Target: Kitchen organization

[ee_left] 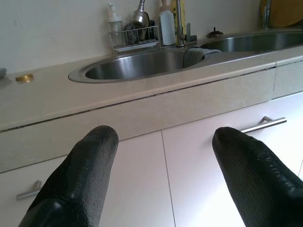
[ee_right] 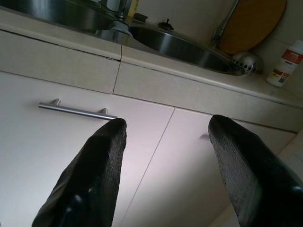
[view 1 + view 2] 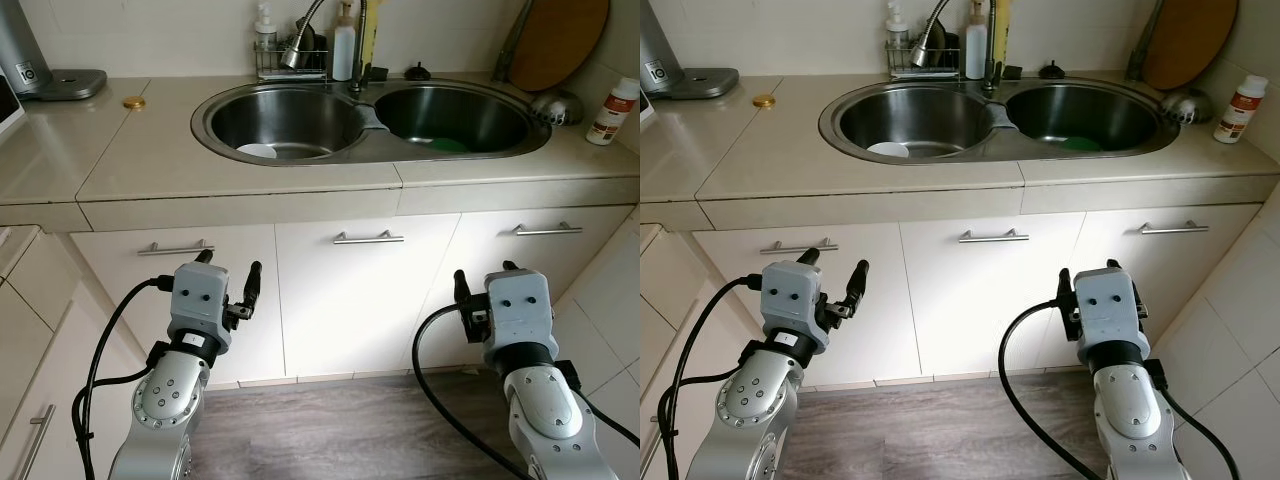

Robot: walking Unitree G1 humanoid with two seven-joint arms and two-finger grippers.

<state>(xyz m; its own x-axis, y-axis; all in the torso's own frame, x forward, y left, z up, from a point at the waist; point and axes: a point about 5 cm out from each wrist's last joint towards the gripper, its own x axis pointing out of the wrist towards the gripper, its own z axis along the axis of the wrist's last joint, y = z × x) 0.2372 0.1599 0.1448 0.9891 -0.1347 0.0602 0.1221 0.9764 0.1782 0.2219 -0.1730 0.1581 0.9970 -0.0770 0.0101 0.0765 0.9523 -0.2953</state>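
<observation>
A double steel sink [image 3: 372, 117] is set in the beige counter [image 3: 130, 150]. Its left basin holds a white dish [image 3: 258, 151], and something green [image 3: 447, 144] lies in the right basin. My left gripper [image 3: 230, 264] hangs open below the counter edge, in front of the left cabinet door. My right gripper [image 3: 485, 272] is also open, at about the same height before the right cabinet door. Both hold nothing. The left wrist view looks between its fingers [image 1: 85, 170] at the counter front. The right wrist view looks between its fingers [image 2: 94, 165] at the seam between two cabinet doors.
Behind the sink stand a wire rack with soap bottles [image 3: 290, 58] and a faucet [image 3: 303, 32]. A round wooden board [image 3: 560, 40], a metal ladle [image 3: 557, 105] and a white red-labelled bottle [image 3: 612, 110] are at the right. At the left are a small gold lid [image 3: 133, 102] and a grey appliance [image 3: 45, 70].
</observation>
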